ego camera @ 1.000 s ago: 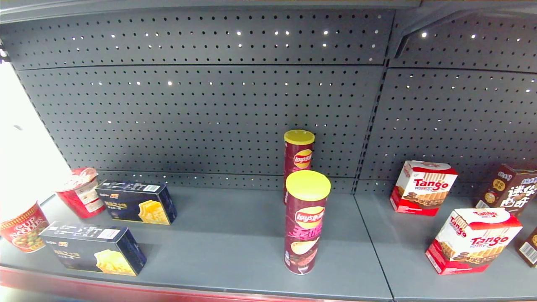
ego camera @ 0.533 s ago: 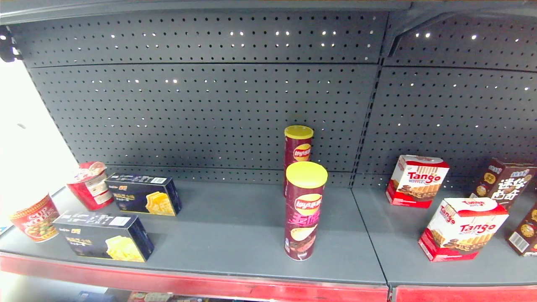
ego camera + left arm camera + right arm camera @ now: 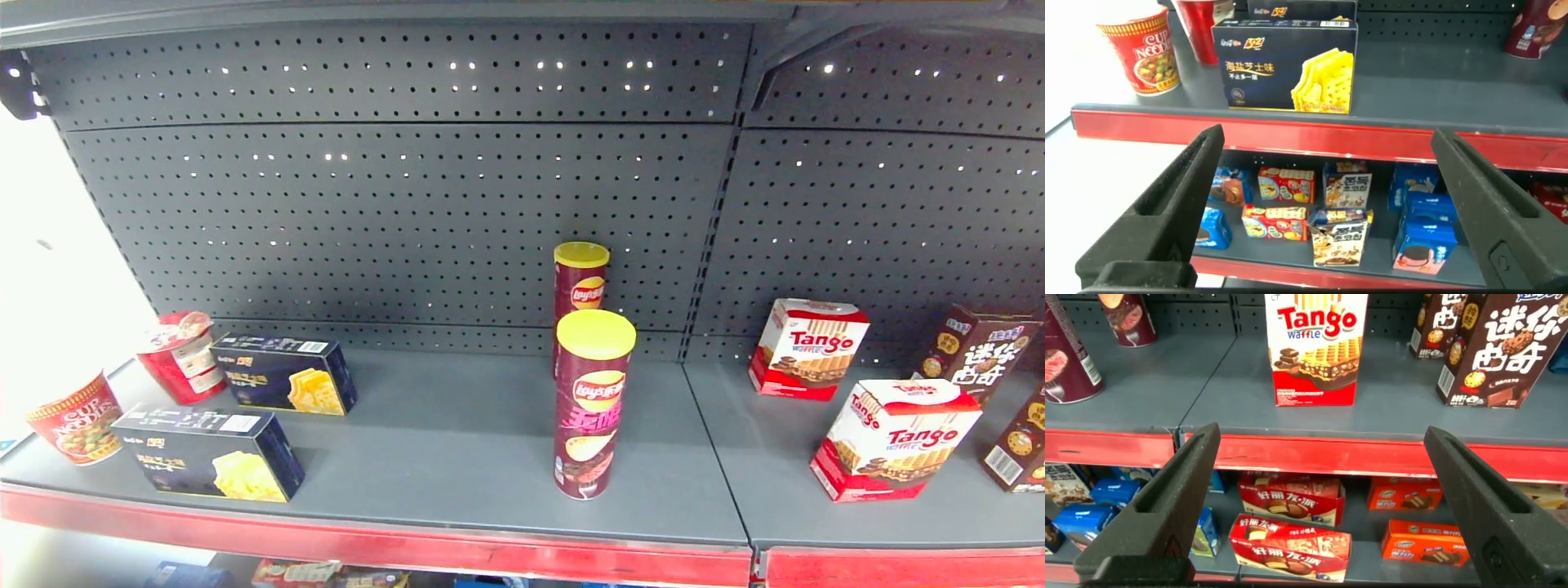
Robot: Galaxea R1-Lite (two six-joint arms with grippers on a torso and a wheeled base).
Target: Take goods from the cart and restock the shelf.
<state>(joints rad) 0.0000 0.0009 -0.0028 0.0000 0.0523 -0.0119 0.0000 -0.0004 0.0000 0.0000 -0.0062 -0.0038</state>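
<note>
The shelf [image 3: 457, 457] carries the front chip can [image 3: 589, 408] upright, with the rear chip can [image 3: 580, 282] behind it. Nothing on it has moved. My head camera has drawn back, baring more of the red front edge. My left gripper [image 3: 1327, 137] and right gripper [image 3: 1323, 434] hang before that edge, fingers spread wide and empty.

On the shelf [image 3: 457, 457], a rear can [image 3: 580, 286] is stood behind a front can [image 3: 593, 404]; to their left, a rear cup [image 3: 181, 357] and rear box [image 3: 286, 374] are set behind a front cup [image 3: 75, 418] and front box [image 3: 214, 453]; to their right, a rear wafer box [image 3: 808, 349] is placed behind a front wafer box [image 3: 894, 437].
</note>
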